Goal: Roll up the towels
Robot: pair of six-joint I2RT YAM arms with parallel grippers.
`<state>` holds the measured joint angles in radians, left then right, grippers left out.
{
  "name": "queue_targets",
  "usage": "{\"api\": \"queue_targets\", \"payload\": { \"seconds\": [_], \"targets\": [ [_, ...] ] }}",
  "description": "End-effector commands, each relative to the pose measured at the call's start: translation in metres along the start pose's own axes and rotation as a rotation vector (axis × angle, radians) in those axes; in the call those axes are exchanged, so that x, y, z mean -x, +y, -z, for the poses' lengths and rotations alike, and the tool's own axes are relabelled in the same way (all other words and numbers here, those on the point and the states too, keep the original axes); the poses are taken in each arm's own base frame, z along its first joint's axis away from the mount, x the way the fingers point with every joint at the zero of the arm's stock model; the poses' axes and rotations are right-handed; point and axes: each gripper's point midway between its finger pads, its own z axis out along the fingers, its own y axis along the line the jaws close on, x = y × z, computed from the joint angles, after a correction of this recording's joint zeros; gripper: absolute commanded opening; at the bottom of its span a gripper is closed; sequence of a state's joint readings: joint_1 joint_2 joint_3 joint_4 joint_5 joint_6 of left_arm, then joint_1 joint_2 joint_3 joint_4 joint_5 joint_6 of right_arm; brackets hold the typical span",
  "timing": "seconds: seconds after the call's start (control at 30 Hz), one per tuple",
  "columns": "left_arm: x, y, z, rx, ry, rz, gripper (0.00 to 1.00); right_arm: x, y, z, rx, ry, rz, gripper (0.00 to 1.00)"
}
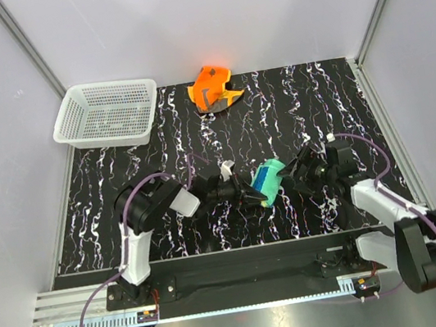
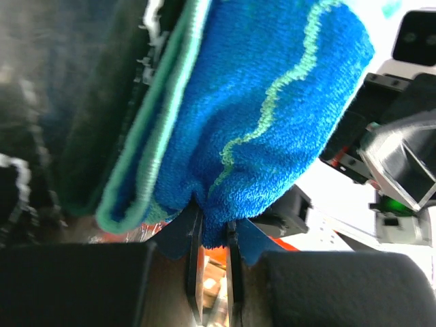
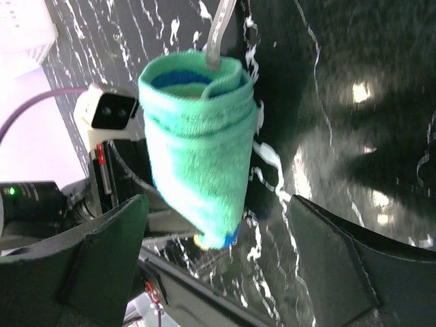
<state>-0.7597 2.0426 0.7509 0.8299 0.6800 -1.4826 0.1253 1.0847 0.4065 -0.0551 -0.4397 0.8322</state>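
Note:
The blue towel point(image 1: 268, 182) is rolled into a short tube, its teal-blue back facing out, and is held above the mat's middle. My left gripper point(image 1: 248, 193) is shut on the roll's lower edge. In the left wrist view the blue cloth point(image 2: 272, 102) is pinched between the two narrow jaws of that gripper point(image 2: 212, 228). My right gripper point(image 1: 298, 174) stands open just right of the roll. In the right wrist view the teal roll point(image 3: 197, 150) hangs between the wide-spread fingers point(image 3: 102, 252), touching neither. The orange towel point(image 1: 213, 88) lies crumpled at the mat's far edge.
A white mesh basket point(image 1: 106, 113) stands at the far left corner of the black marbled mat point(image 1: 121, 179). White walls close in the back and both sides. The left arm's wrist camera point(image 3: 109, 112) sits close behind the roll.

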Motion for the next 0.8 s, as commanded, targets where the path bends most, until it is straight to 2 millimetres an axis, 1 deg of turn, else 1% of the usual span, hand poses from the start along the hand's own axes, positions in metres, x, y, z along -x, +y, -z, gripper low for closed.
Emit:
{"api": "queue_targets", "payload": {
  "seconds": [0.0, 0.1, 0.13, 0.17, 0.23, 0.3, 0.33, 0.37, 0.4, 0.43, 0.53, 0.6, 0.63, 0.67, 0.77],
  "targets": [
    [-0.003, -0.020, 0.003, -0.117, 0.034, 0.019, 0.00, 0.015, 0.015, -0.010, 0.087, -0.049, 0.043, 0.91],
    [0.000, -0.015, 0.005, -0.114, 0.030, 0.036, 0.00, 0.016, 0.011, -0.019, 0.085, -0.042, 0.040, 0.90],
    [-0.001, -0.015, 0.005, -0.116, 0.033, 0.043, 0.00, 0.018, 0.012, -0.022, 0.085, -0.042, 0.045, 0.90],
    [0.001, -0.015, 0.006, -0.118, 0.032, 0.046, 0.00, 0.015, 0.009, -0.027, 0.071, -0.028, 0.046, 0.90],
    [0.002, -0.014, 0.007, -0.113, 0.034, 0.054, 0.00, 0.018, 0.006, -0.034, 0.049, -0.032, 0.059, 0.89],
    [0.006, -0.012, 0.008, -0.103, 0.031, 0.066, 0.00, 0.018, 0.008, -0.040, 0.046, -0.032, 0.072, 0.89],
    [0.006, -0.012, 0.009, -0.102, 0.036, 0.069, 0.00, 0.015, 0.005, -0.045, 0.035, -0.018, 0.072, 0.89],
    [0.008, -0.010, 0.009, -0.100, 0.036, 0.075, 0.00, 0.015, 0.007, -0.048, 0.043, -0.019, 0.079, 0.89],
    [0.008, -0.010, 0.009, -0.101, 0.044, 0.087, 0.00, 0.010, 0.011, -0.053, 0.045, -0.009, 0.089, 0.88],
    [0.008, -0.011, 0.010, -0.106, 0.047, 0.089, 0.00, 0.006, 0.008, -0.059, 0.030, 0.006, 0.087, 0.88],
    [0.011, -0.009, 0.011, -0.116, 0.056, 0.104, 0.00, 0.000, 0.015, -0.069, 0.044, 0.021, 0.103, 0.86],
    [0.013, -0.007, 0.012, -0.118, 0.057, 0.109, 0.00, -0.001, 0.014, -0.075, 0.040, 0.027, 0.102, 0.82],
    [0.013, -0.006, 0.012, -0.117, 0.063, 0.115, 0.00, -0.002, 0.017, -0.077, 0.046, 0.028, 0.107, 0.81],
    [0.014, -0.005, 0.012, -0.119, 0.064, 0.116, 0.00, -0.002, 0.017, -0.078, 0.046, 0.028, 0.108, 0.76],
    [0.014, -0.002, 0.013, -0.120, 0.067, 0.121, 0.00, -0.003, 0.021, -0.081, 0.057, 0.033, 0.116, 0.68]
  ]
}}
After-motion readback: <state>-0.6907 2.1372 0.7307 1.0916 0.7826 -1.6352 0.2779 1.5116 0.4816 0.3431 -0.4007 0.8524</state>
